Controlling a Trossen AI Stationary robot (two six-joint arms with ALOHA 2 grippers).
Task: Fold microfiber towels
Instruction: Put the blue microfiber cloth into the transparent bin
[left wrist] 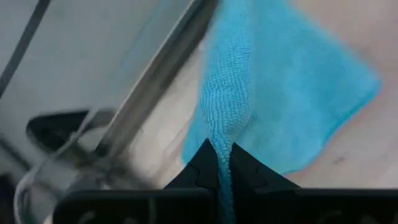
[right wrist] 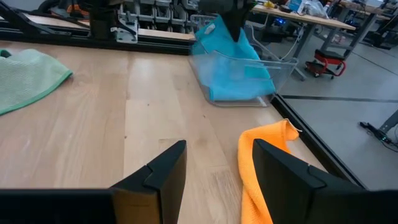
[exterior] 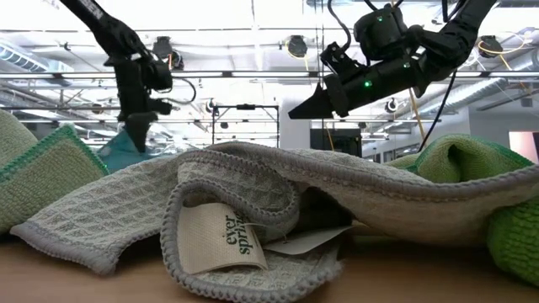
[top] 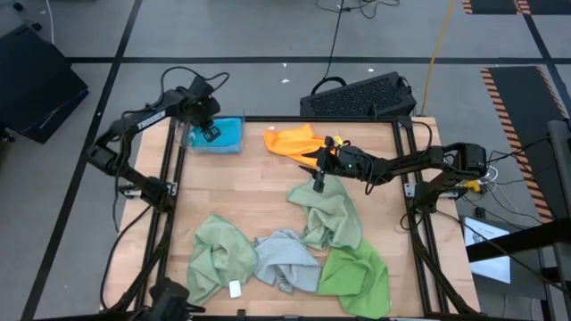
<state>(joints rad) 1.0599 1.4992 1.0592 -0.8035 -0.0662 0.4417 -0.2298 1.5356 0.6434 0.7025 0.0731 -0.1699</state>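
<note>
A bright blue towel (top: pixel 225 134) lies in a clear plastic bin (right wrist: pixel 277 68) at the table's far left corner. My left gripper (left wrist: pixel 219 152) is shut on it from above. An orange towel (top: pixel 290 141) lies bunched at the far edge. My right gripper (right wrist: pixel 219 149) hovers open just beside it, pointing toward the table's left, with nothing between its fingers. Nearer, a sage green towel (top: pixel 326 214), a second sage green one (top: pixel 219 254), a light grey one (top: pixel 285 260) and a bright green one (top: pixel 357 272) lie crumpled on the wood. My left gripper pinches a gathered ridge of the blue towel (left wrist: pixel 225 124) between its two fingers, coming from above and pointing steeply down. The cloth rises to a peak (right wrist: pixel 214 31) at the fingers. Its lower part spreads out and rests in the bin.
A black case (top: pixel 357 96) sits beyond the far edge. Black frame rails (top: pixel 169 178) run along both table sides. Bare wood (top: pixel 232 187) lies between the bin and the crumpled towels. The grey towel's white label (exterior: pixel 221 240) faces the low camera.
</note>
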